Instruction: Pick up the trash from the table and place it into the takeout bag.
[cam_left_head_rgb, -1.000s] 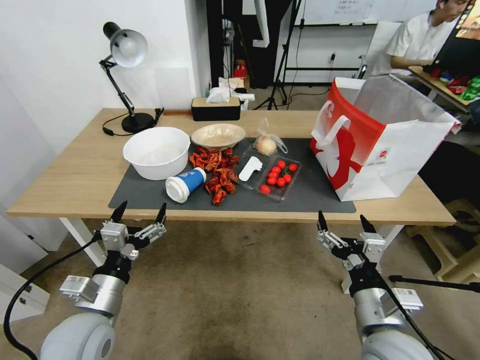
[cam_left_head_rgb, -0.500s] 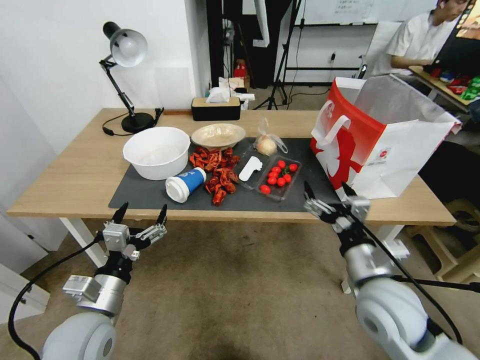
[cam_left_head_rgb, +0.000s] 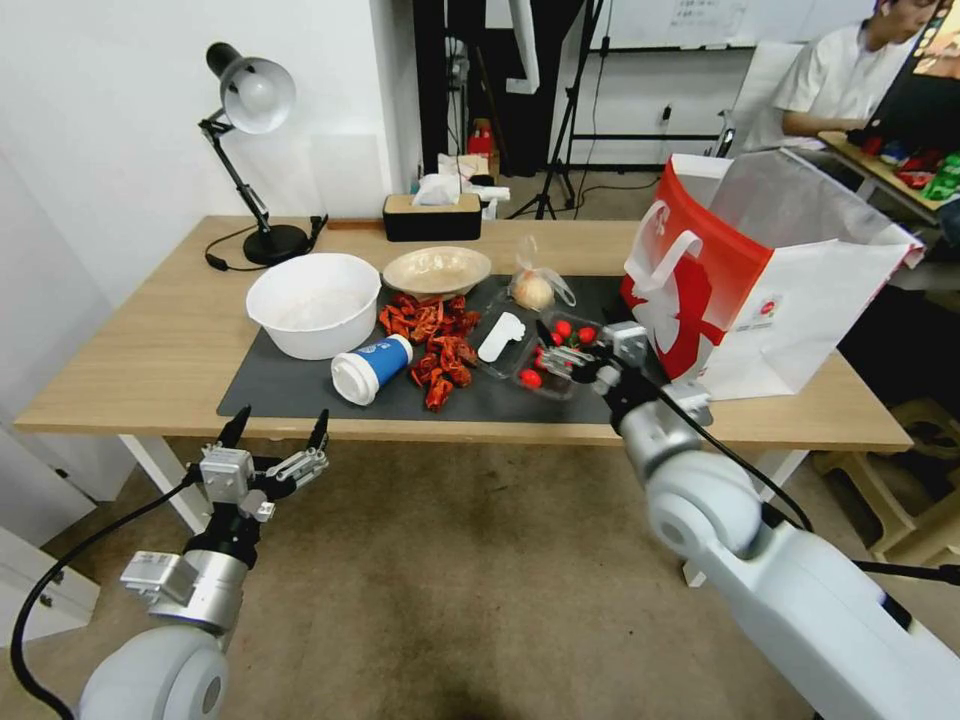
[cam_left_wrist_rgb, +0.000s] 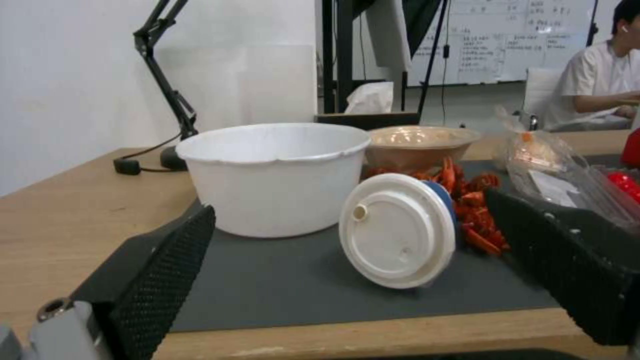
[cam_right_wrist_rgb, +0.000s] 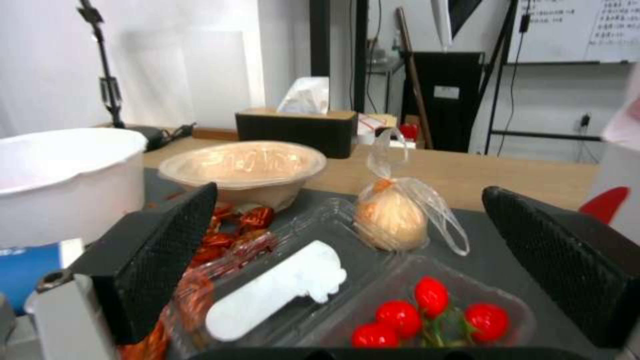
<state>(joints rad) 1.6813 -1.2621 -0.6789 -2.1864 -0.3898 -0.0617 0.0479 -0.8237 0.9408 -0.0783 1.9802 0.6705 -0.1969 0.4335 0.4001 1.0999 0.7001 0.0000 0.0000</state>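
Observation:
The trash lies on the dark mat (cam_left_head_rgb: 300, 396) of the table (cam_left_head_rgb: 150, 350): a tipped blue-white cup (cam_left_head_rgb: 371, 368), red shells (cam_left_head_rgb: 437, 342), a beige bowl (cam_left_head_rgb: 436, 270), a knotted clear bag with a pale lump (cam_left_head_rgb: 534, 288) and a clear tray of cherry tomatoes (cam_left_head_rgb: 556, 358). My right gripper (cam_left_head_rgb: 585, 340) is open, well above the tomato tray; between its fingers (cam_right_wrist_rgb: 160, 250) sit the clear bag (cam_right_wrist_rgb: 392, 220) and tomatoes (cam_right_wrist_rgb: 433, 310). The takeout bag (cam_left_head_rgb: 760, 290) stands open just right of it. My left gripper (cam_left_head_rgb: 272, 432) hangs open just in front of the table's front edge, facing the cup's lid (cam_left_wrist_rgb: 398, 230).
A big white bowl (cam_left_head_rgb: 313, 303) stands at the mat's left end. A desk lamp (cam_left_head_rgb: 250, 150) and a black tissue box (cam_left_head_rgb: 432, 215) are at the back of the table. A white flat piece (cam_left_head_rgb: 500, 336) lies in the tray's lid.
My right arm has risen slightly from in front of the table edge and reached forward and left, over the mat to the tomato tray. The left arm has barely moved.

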